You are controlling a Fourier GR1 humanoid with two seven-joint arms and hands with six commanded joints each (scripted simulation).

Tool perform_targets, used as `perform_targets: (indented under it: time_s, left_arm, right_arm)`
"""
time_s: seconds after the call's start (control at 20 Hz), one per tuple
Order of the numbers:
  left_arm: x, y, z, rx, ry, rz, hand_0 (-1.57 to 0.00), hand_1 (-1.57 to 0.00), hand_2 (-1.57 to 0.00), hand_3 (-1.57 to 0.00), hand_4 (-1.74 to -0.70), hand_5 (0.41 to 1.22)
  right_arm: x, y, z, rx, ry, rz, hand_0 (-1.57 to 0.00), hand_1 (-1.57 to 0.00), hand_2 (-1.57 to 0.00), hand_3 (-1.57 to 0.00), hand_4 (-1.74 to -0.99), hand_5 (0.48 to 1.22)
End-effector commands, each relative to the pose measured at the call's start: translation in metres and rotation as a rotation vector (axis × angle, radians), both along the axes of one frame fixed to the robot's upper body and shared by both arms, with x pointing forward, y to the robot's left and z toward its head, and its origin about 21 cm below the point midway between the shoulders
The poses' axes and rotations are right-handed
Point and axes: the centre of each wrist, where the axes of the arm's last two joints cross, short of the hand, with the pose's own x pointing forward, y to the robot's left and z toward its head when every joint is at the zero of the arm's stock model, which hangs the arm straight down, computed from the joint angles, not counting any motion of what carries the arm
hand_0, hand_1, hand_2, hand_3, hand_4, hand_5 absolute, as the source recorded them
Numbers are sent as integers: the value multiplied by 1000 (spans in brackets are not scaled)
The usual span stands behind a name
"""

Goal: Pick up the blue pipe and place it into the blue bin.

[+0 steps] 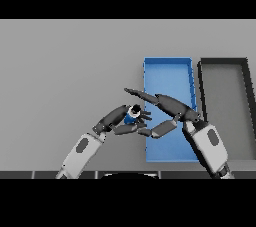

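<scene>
1. Nearest the lower edge, 2 white and grey arms rise onto the flat grey tabletop (pixel 65 71), the left one from the lower left and the right one from the lower right.
2. The dark left hand (pixel 117 117) sits just left of the bin's near left edge, its fingers curled round the small blue pipe (pixel 132 116), whose pale round end faces up.
3. The dark right hand (pixel 167 113) reaches leftward over the near half of the bin, with long fingers held straight and spread apart, and lower fingertips close to the left hand and the pipe; whether they touch cannot be told.
4. The shallow rectangular blue bin (pixel 168 68) lies right of centre, its long side running away from the robot.
5. Just right of it stands a dark grey rectangular bin (pixel 224 61) with a black rim.
</scene>
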Motion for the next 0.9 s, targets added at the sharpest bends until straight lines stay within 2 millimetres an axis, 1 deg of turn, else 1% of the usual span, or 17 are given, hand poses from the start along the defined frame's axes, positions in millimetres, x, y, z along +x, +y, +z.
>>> perform_targets:
  time_s: [0.0, 0.05, 0.1, 0.15, 0.2, 0.25, 0.35, 0.4, 0.45, 0.5, 0.55, 0.6, 0.65, 0.7, 0.75, 0.8, 0.85]
  left_arm:
    - [-1, 4, -1, -13, 5, -6, -1571, -1571, -1571, -1571, -1465, 1221]
    - [-3, 5, -1, -19, 19, -15, -1571, -1571, -1571, -1571, -1467, 1221]
    - [0, 1, 0, -14, 31, -19, -1571, -1571, -1571, -1571, -1469, 1221]
    - [-1, 0, 0, -8, 30, -15, -1571, -1571, -1571, -1571, -1470, 1221]
    - [-1, 1, 2, -1, 27, -5, -1571, -1571, -1571, -1571, -1470, 1221]
    - [-1, 3, 1, 10, 23, 6, -1571, -1571, -1571, -1571, -1469, 1221]
    - [-1, 3, 2, 12, 8, 4, -1571, -1571, -1571, -1571, -1467, 1221]
    - [-2, 6, -1, 20, 13, 10, -1571, -1571, -1571, -1571, -1465, 1221]
    - [-2, 5, -3, 36, 21, 11, -1571, -1571, -1571, -1571, -1462, 1221]
    - [0, 4, 1, 15, 20, 4, -1571, -1571, -1571, -1571, -1517, 1221]
    - [-1, 3, 0, 45, 44, 8, -1571, -1571, -1571, -1571, -1560, 1221]
    - [-3, 2, -1, 63, 51, 6, -1571, -1571, -1571, -1571, -1595, 1221]
    - [-3, 4, 0, 74, 42, 13, -1571, -1571, -1571, -1571, -1622, 1221]
    - [-1, 4, 2, 73, 49, 25, -1571, -1571, -1571, -1571, -1645, 1221]
    - [0, -1, 1, 54, 57, 21, -1571, -1571, -1571, -1511, -1662, 1221]
    - [-1, 0, 1, 11, 56, 9, -1571, -1571, -1571, -1523, -1677, 1221]
    - [-1, -1, 0, -23, 51, -2, -1571, -1571, -1571, -1532, -1690, 1221]
  right_arm:
    - [1, 5, 4, -10, -13, 19, 1, -2, -52, 1, -1242, 551]
    - [3, 9, 7, -25, -22, 27, -3, -10, -59, 1, -1232, 545]
    - [6, 13, 12, -31, -30, 35, -7, -16, -66, 1, -1223, 540]
    - [7, 19, 13, -45, -30, 53, -11, -20, -71, 1, -1209, 534]
    - [11, 26, 14, -67, -22, 55, -16, -25, -77, 1, -1196, 526]
    - [12, 29, 15, -66, -29, 67, -23, -32, -83, 1, -1186, 521]
    - [17, 37, 16, -87, -20, 85, -34, -55, -110, -7, -1192, 507]
    - [20, 40, 18, -101, -25, 91, -69, -108, -166, -44, -1204, 497]
    - [19, 43, 14, -112, -25, 108, -168, -218, -261, -128, -1233, 487]
    - [22, 49, 15, -112, -29, 124, -323, -362, -377, -242, -1278, 485]
    - [23, 51, 18, -101, -33, 138, -507, -530, -538, -401, -1331, 489]
    - [22, 53, 17, -88, -34, 148, -702, -703, -745, -604, -1406, 500]
    - [23, 54, 16, -89, -36, 146, -876, -877, -910, -762, -1467, 518]
    - [22, 58, 16, -86, -20, 148, -1015, -1015, -1042, -872, -1514, 550]
    - [25, 61, 16, -77, -10, 158, -1126, -1127, -1148, -953, -1551, 596]
    - [25, 61, 12, -70, 5, 158, -1215, -1215, -1233, -1021, -1581, 650]
    - [20, 63, 9, -45, 12, 175, -1286, -1287, -1300, -1102, -1606, 765]
